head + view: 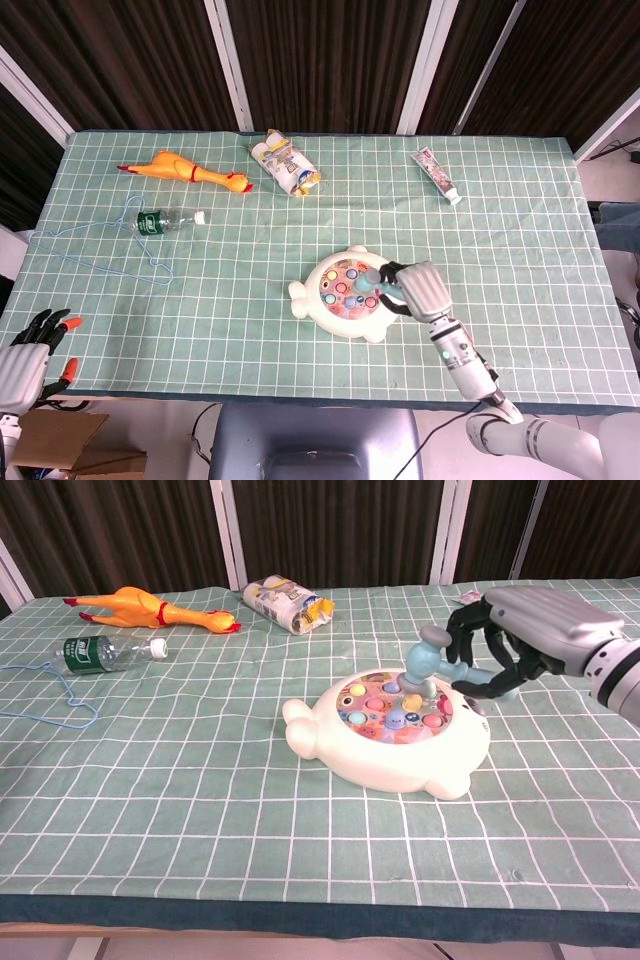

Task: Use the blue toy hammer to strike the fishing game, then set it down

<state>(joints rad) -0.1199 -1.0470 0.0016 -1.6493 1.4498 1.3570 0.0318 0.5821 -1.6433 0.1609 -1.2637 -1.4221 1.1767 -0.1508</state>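
Right hand [525,640] fingers wrapped around the small blue plastic toy hammer [428,665], handle running rightward into the palm, head over the white round fishing game [388,730] board's right edge. Left hand [25,345] far off, fingers spread, empty.

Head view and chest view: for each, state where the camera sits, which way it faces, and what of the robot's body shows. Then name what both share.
Head view: mounted high, looking steeply down on the whole table; shows the left hand at the near edge and the right hand.
Chest view: mounted low at the near table edge, facing across toward the dark curtains; shows only the right hand.
Shared: the right hand holding the blue toy hammer over the fishing game, plus the rubber chicken.
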